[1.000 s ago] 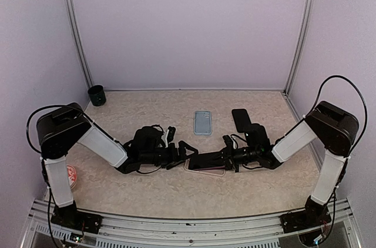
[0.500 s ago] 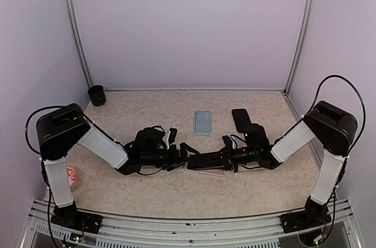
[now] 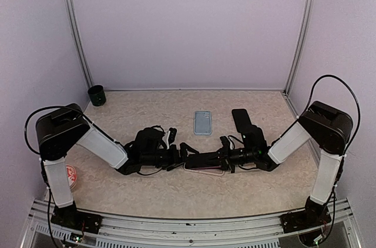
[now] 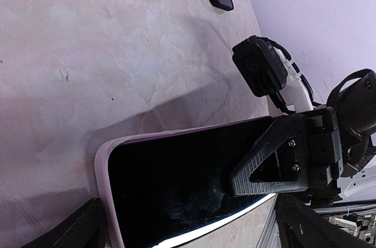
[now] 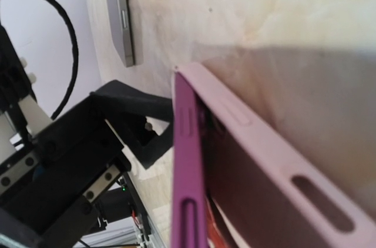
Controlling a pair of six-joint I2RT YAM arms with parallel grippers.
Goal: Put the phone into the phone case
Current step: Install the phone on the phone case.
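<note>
The phone (image 3: pixel 204 164), with a purple frame and a dark screen, sits partly in a pale pink case (image 4: pixel 104 168) at the table's middle, with both grippers at it. In the right wrist view the phone's purple edge (image 5: pixel 187 160) stands apart from the case's wall (image 5: pixel 258 133). My right gripper (image 3: pixel 218 157) is closed on the phone's right end, one finger (image 4: pixel 273 163) flat on the screen. My left gripper (image 3: pixel 185 151) is open at the phone's left end, with one black finger (image 4: pixel 82 230) beside the case.
A pale blue case (image 3: pixel 202 122) and a second dark phone (image 3: pixel 241 120) lie just behind the grippers. A black cup (image 3: pixel 97 95) stands at the back left corner. A red and white object (image 3: pixel 71 176) lies by the left arm's base.
My right gripper and the phone have shifted slightly to the left, toward the left gripper. The left arm has barely moved.
</note>
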